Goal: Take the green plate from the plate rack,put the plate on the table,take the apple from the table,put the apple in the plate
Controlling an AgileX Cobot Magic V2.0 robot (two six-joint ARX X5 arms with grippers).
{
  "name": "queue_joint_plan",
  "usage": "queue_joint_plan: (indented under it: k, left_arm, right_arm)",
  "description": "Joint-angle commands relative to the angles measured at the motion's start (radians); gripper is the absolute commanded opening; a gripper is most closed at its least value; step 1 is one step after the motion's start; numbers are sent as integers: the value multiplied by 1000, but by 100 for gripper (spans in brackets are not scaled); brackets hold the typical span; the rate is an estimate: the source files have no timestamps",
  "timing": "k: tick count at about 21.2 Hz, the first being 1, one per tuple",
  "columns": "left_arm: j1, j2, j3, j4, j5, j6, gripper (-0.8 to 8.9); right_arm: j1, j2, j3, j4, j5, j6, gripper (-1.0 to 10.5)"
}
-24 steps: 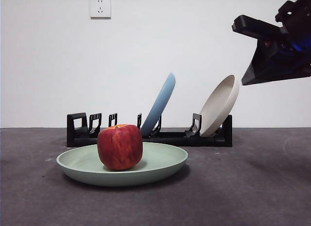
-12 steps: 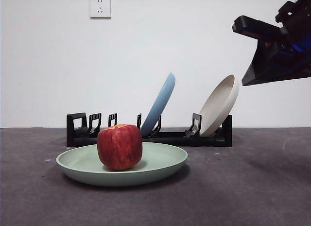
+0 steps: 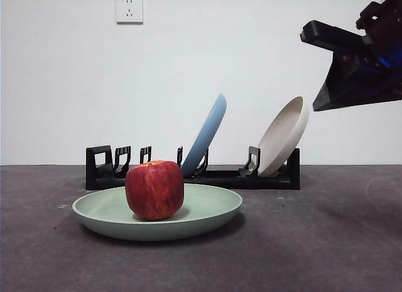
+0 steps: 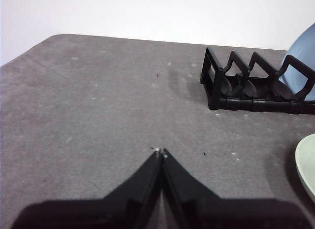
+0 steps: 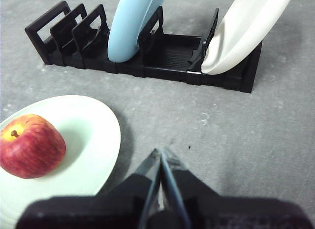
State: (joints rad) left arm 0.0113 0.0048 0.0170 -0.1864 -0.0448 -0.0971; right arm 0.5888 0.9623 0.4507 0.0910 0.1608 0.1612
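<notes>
The dark red apple [image 3: 154, 189] sits in the pale green plate [image 3: 207, 210], which lies flat on the dark grey table [image 3: 326, 242] in front of the black plate rack [image 3: 220, 176]. In the right wrist view the apple [image 5: 30, 146] rests toward one side of the plate [image 5: 93, 135]. My right gripper [image 5: 161, 153] is shut and empty, held high at the right [image 3: 352, 59], above and beside the plate. My left gripper [image 4: 160, 152] is shut and empty over bare table, with the rack's end [image 4: 231, 81] and a sliver of the plate's rim [image 4: 307, 165] off to one side.
A light blue plate [image 3: 206, 135] and a beige plate [image 3: 284, 136] lean in the rack's slots. A wall socket [image 3: 129, 9] sits on the white wall behind. Bare table lies in front of and to the right of the green plate.
</notes>
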Motion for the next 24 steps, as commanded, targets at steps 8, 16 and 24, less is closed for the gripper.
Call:
queue_joint_plan:
  k: [8,16,24]
  left_arm:
    - [3,-3,-13,0,-1,13,-3]
    - [3,-3,-13,2,-1,13,-3]
    - [3,-3,-13,3,-1,13,-3]
  right_arm:
    - [0,-1,-6,5,3,6,0]
    - [-7,-61,-6,-35,2,6,0]
    - [-238,-497,-8,-309,4,-55,0]
